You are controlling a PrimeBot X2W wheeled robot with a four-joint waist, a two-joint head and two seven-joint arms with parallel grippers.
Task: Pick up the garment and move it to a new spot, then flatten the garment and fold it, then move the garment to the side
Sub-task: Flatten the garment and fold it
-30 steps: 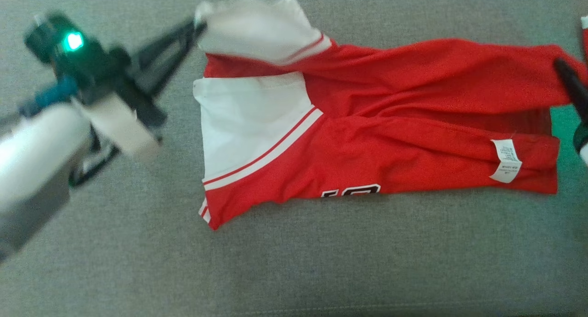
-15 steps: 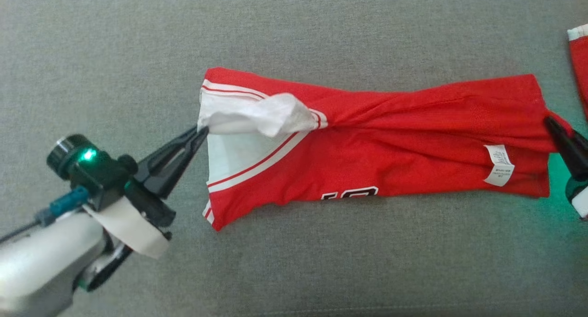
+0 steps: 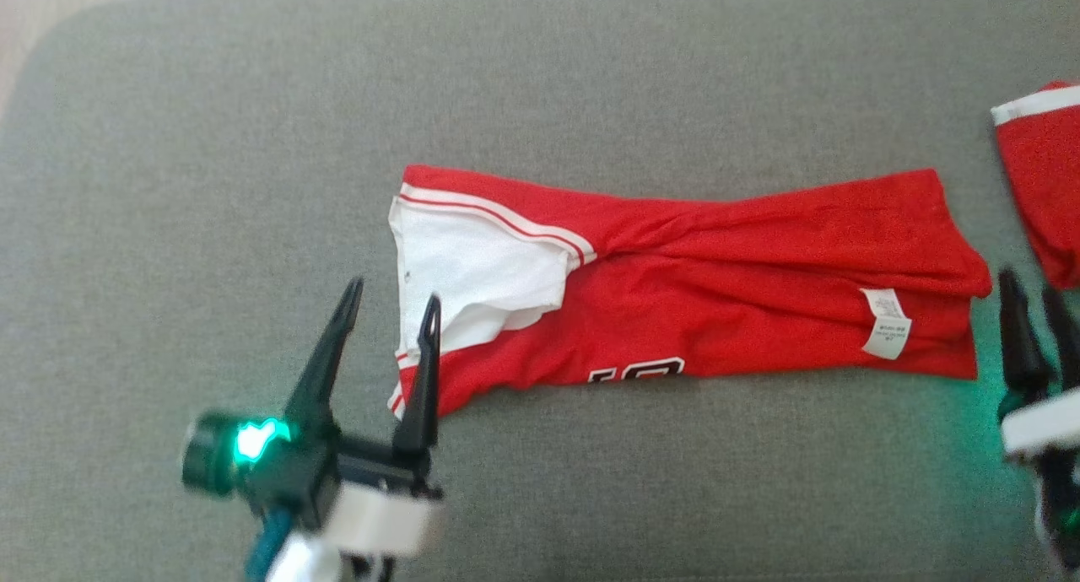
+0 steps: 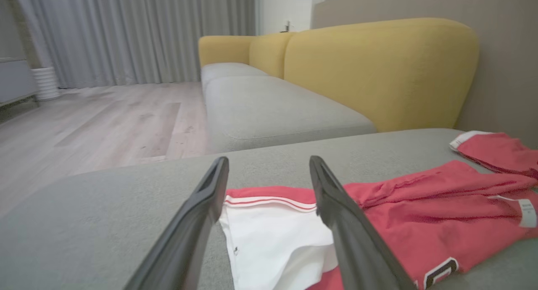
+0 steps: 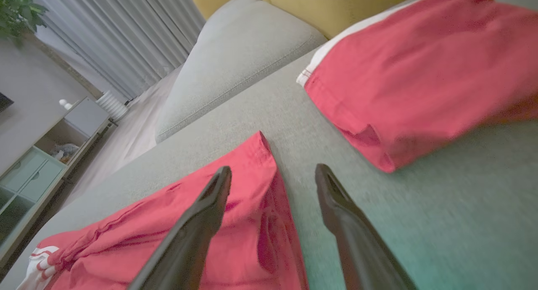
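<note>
A broad grey sofa seat (image 3: pixel 211 185) takes up most of what I see, with a yellow backrest (image 4: pixel 378 67) rising behind it and pale wooden floor (image 4: pixel 105 113) running off toward long grey curtains (image 4: pixel 126 29). The garment (image 3: pixel 717 261) lies on the seat near its middle, folded lengthwise into a long red band, somewhat twisted and creased along its length. Its white sleeve (image 3: pixel 472 278) is turned up at the left end and edged by the white-and-red stripe trim. Well to the right, apart from it, sits a smaller folded red piece (image 3: pixel 1042 185) with a white band along one edge. The left hand (image 3: pixel 395 291) hovers at the sleeve end with its two dark fingers spread wide and nothing between them. One finger crosses in front of the garment's lower left corner, though I cannot tell whether it touches the cloth. The right hand (image 3: pixel 1028 282) stands just beside the hem end, its fingers likewise parted and empty. A black-and-white printed number (image 3: pixel 637 369) peeks out along the near edge, and a small white label (image 3: pixel 886 322) lies flat near the hem.
</note>
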